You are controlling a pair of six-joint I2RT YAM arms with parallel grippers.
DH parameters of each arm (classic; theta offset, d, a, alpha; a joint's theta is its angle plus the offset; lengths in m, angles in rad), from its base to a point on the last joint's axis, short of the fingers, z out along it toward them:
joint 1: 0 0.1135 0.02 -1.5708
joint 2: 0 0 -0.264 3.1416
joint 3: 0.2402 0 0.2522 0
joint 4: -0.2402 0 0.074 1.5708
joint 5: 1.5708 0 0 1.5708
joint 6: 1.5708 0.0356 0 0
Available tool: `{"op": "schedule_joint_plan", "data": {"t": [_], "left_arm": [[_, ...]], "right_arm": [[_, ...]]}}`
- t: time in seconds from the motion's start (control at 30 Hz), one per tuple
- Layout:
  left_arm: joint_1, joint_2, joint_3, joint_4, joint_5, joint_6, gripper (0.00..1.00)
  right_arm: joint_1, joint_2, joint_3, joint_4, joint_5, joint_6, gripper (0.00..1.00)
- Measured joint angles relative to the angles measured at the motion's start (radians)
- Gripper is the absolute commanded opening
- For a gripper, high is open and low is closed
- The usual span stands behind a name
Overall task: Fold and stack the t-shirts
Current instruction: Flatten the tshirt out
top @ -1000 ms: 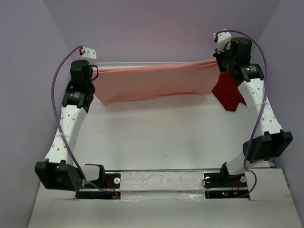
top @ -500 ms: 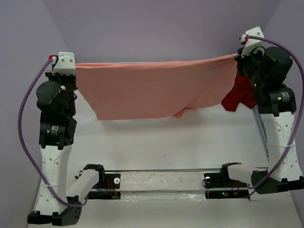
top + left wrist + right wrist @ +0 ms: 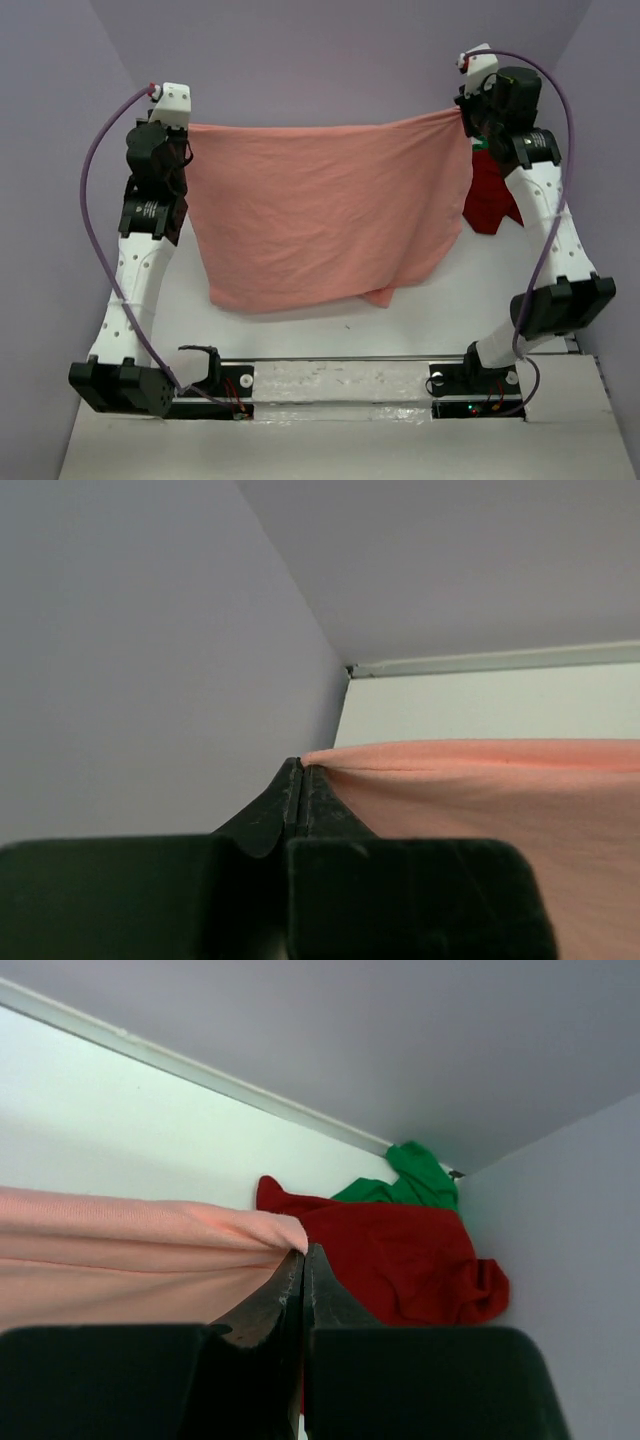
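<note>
The salmon-pink t-shirt hangs stretched between both arms, its top edge taut and its lower edge near the table. My left gripper is shut on its left top corner; the wrist view shows the pink cloth pinched at the tip of the left gripper. My right gripper is shut on the right top corner, seen as pink cloth nipped at the right gripper. The dark red t-shirt lies crumpled in the far right corner, partly behind the right arm. A green t-shirt lies bunched behind it.
Purple walls enclose the white table on three sides. The arm bases and a metal rail sit along the near edge.
Both arms have swung in from their wider, nearer pose half a second ago. The pink t-shirt now hangs longer and flatter, its lower edge closer to the near side.
</note>
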Motion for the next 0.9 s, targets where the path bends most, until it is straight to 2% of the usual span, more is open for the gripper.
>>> {"op": "schedule_joint_plan", "data": {"t": [0.2,0.3,0.43,0.53,0.63,0.8,0.9], "left_arm": [[0.002,0.216,0.003,0.033,-0.016,-0.021,0.0],[0.007,0.375,0.12,0.026,-0.027,-0.036,0.0],[0.008,0.457,0.278,-0.041,-0.024,-0.063,0.0],[0.008,0.455,0.424,-0.095,-0.015,-0.079,0.0],[0.008,0.391,0.488,-0.105,-0.007,-0.087,0.0],[0.008,0.175,0.463,-0.145,0.026,-0.08,0.0],[0.009,-0.011,0.351,-0.145,0.061,-0.069,0.0]], "right_arm": [[0.0,0.346,0.172,0.004,-0.027,0.0,0.0],[0.0,0.46,0.298,-0.003,-0.035,0.0,0.0],[0.0,0.526,0.471,-0.043,-0.041,0.0,0.0],[0.0,0.504,0.54,-0.042,-0.042,0.0,0.0],[0.0,0.425,0.539,-0.048,-0.047,0.003,0.0],[0.0,0.179,0.429,-0.042,-0.066,0.023,0.0],[-0.001,0.008,0.305,-0.047,-0.087,0.032,0.0]]}}
